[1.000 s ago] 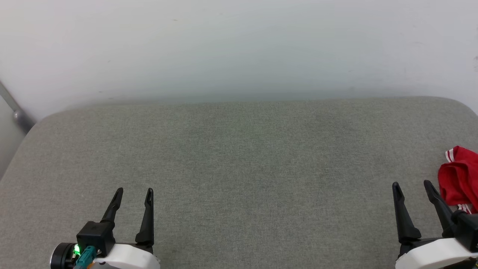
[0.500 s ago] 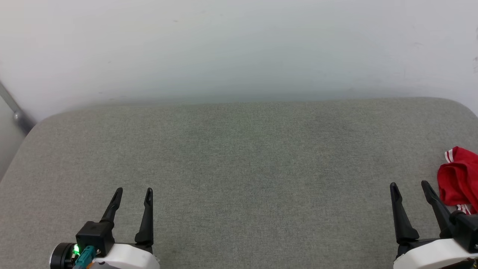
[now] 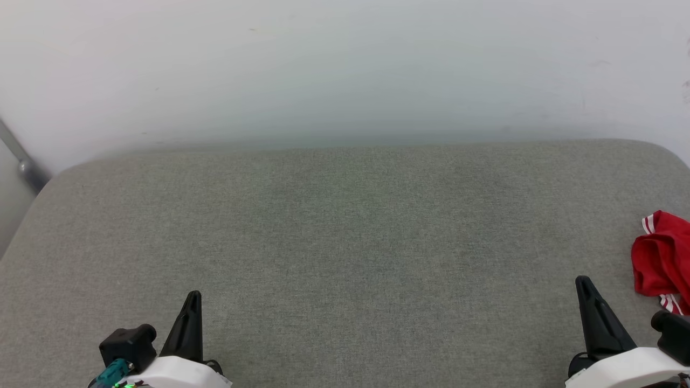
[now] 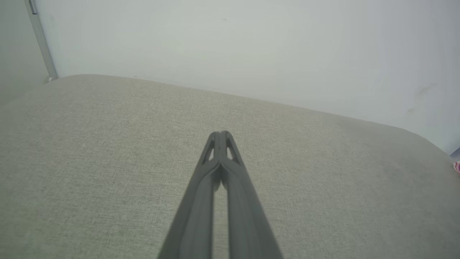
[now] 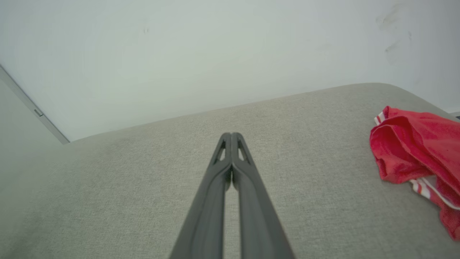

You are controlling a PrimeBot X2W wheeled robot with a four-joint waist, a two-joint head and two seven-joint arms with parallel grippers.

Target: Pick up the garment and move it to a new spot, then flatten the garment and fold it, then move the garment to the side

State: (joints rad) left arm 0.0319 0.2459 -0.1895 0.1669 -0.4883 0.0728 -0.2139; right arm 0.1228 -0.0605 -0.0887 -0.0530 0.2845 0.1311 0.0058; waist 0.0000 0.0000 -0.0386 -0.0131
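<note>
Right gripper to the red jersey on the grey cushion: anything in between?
Nothing visible. The crumpled red soft-fabric jersey with white striped trim lies at the right edge of the grey fabric cushion, just right of the right gripper, with only bare cushion between them. The gripper's jaws are shut, so they would need opening first.

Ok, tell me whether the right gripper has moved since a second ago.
Yes. The right gripper has shut and its tip sits lower in the head view, farther from the garment, which lies unmoved.
</note>
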